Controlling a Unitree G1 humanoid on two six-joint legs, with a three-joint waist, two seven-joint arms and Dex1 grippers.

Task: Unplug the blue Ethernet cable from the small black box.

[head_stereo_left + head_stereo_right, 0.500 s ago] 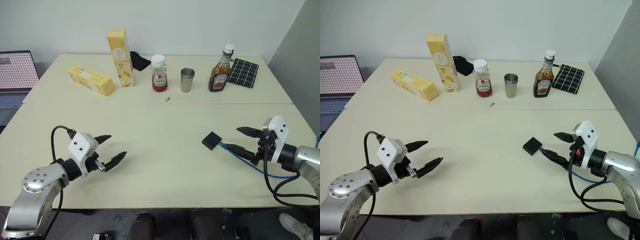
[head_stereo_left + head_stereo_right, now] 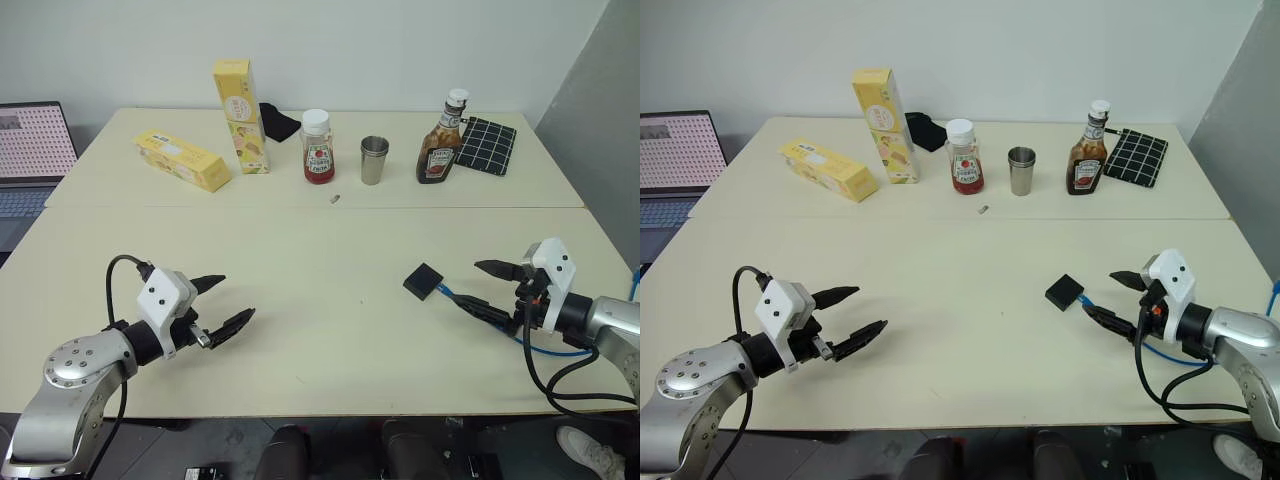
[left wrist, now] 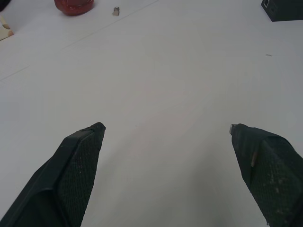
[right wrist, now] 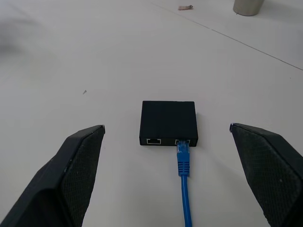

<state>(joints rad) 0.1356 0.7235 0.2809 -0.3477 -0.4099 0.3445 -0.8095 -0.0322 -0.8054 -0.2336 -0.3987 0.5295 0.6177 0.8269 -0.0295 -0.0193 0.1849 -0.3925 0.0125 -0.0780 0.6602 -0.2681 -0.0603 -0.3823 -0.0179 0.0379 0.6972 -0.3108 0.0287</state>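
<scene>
I am standing over the wide cream-coloured tabletop (image 2: 320,300), with both arms hovering low above its near edge.

Along the far side are sitting a tall yellow carton (image 2: 238,115), a second yellow carton lying flat (image 2: 183,160), a brown sauce bottle with a white cap (image 2: 441,140), a red ketchup bottle with a white lid (image 2: 318,147), a black grid-patterned cloth (image 2: 488,145) and a small steel cup (image 2: 374,160). None is bearing on the work.

My left gripper (image 2: 224,304) is hanging at the near left, fingers spread wide and grasping nothing, well apart from the task's things. My right gripper (image 2: 1116,299) is hanging at the near right, fingers likewise released and empty, aiming at the small matte-black box (image 4: 168,122). The box is lying flat right of centre, just beyond my right fingertips.

The thin bright-blue Ethernet cable (image 4: 185,189) is still seated in the right-hand of the box's two ports and is trailing back toward my right arm.

Risks, as I judge them: the box looks light and nothing is bracing it, so a pull on the cable alone is likely to drag it along. The plug's latch may be holding if left unpressed. Pinching the cord rather than the plug may make my grip slip.
</scene>
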